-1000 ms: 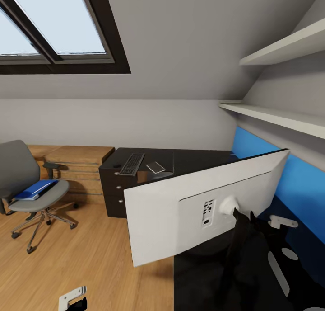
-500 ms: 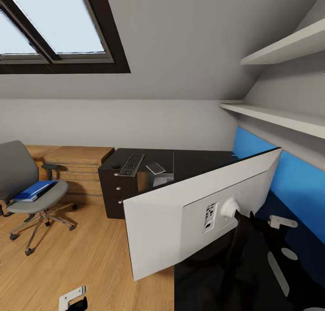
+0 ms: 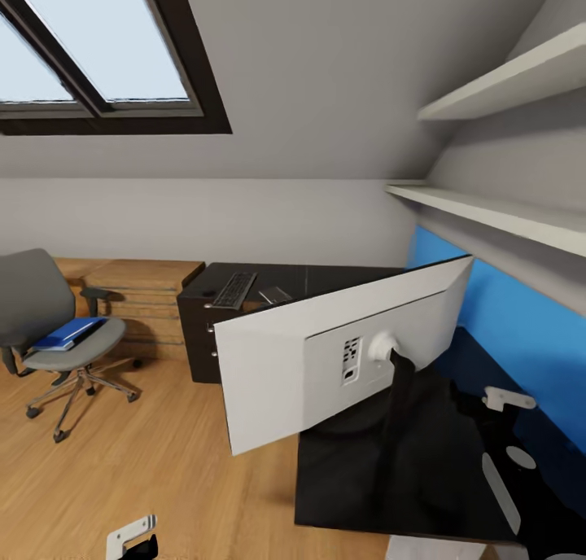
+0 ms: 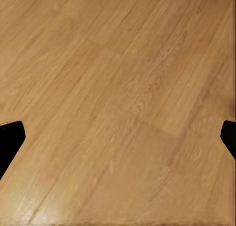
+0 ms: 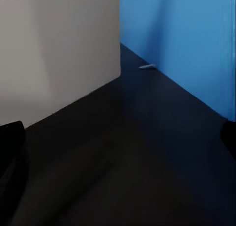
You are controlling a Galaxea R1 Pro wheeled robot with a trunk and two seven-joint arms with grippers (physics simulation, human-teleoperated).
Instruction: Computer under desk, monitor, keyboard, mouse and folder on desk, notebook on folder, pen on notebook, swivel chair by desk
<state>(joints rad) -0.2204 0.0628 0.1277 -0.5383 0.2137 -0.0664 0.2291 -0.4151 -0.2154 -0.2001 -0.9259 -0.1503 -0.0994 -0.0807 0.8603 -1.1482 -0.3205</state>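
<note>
The monitor [image 3: 285, 365] stands tilted on the black desk [image 3: 358, 487], white back toward me, on its black stand [image 3: 399, 413]. Its back also shows in the right wrist view as the monitor [image 5: 59, 48]. Farther along the desk lie the keyboard [image 3: 235, 290] and a small grey notebook [image 3: 274, 295]. The pen [image 5: 147, 66] lies on the desk by the blue wall panel. At left, the swivel chair [image 3: 49, 332] carries the blue folder [image 3: 69, 334]. My right gripper [image 5: 118, 137] is open above the desk behind the monitor. My left gripper [image 4: 118, 137] is open over bare floor.
A dark drawer unit [image 3: 199, 332] sits under the desk's far end, with light wooden low cabinets [image 3: 138, 299] beside it. Two white shelves [image 3: 505, 218] jut out above the desk on the right. Wooden floor [image 3: 146, 446] lies between me and the chair.
The whole view has shifted; the desk's near edge now shows at the bottom. The monitor sits further left in the picture and has turned slightly. Both grippers hold their places in view.
</note>
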